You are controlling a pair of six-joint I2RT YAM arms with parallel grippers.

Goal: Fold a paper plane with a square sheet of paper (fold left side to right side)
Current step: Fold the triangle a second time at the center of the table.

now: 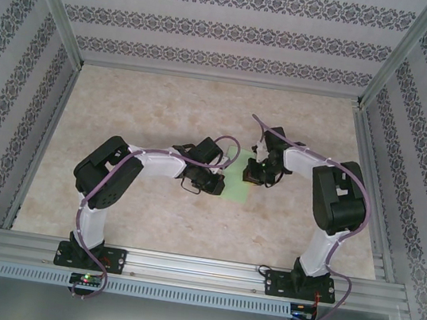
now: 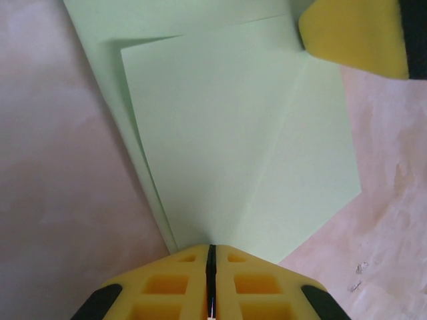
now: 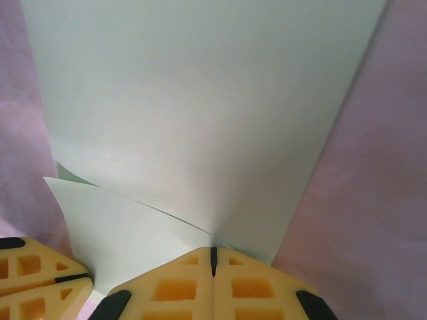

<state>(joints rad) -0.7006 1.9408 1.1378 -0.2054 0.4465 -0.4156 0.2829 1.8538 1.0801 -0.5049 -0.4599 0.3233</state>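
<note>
At the middle of the mottled beige table, the thin light green square sheet of paper lies partly folded, my left claw and right claw each pinching its edge.

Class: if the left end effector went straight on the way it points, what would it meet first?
The green paper, which lies right at the left end effector's closed tips. The right end effector sits farther, probably off line.
</note>
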